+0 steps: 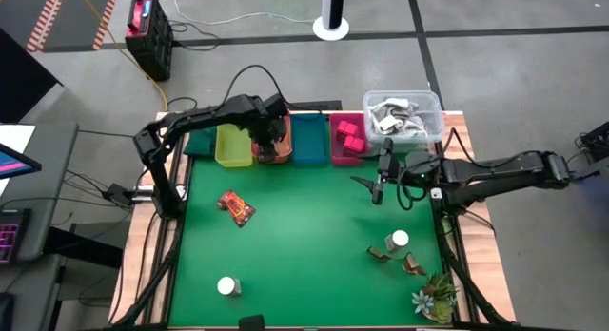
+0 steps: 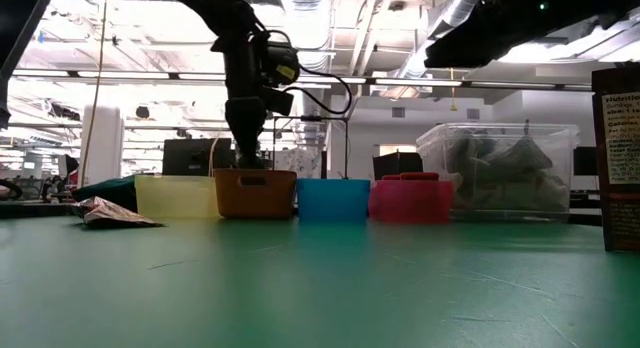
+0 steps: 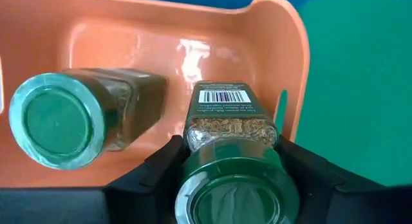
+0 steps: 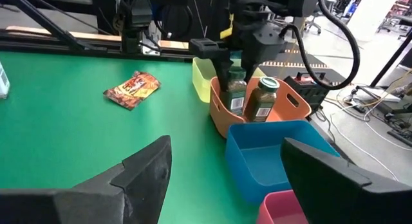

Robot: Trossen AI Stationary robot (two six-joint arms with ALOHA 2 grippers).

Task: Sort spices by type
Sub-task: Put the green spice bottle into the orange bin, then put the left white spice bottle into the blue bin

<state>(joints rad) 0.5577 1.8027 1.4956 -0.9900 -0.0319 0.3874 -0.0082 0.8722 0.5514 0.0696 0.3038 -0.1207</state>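
The green bench has a row of bins at its far edge: yellow, orange, blue and pink, with a clear box at the end. The left gripper is down in the orange bin, its fingers around a green jar, and a second green jar sits beside it. The right gripper hangs wide over the bench, while a sachet and two white-capped jars lie out on the green.
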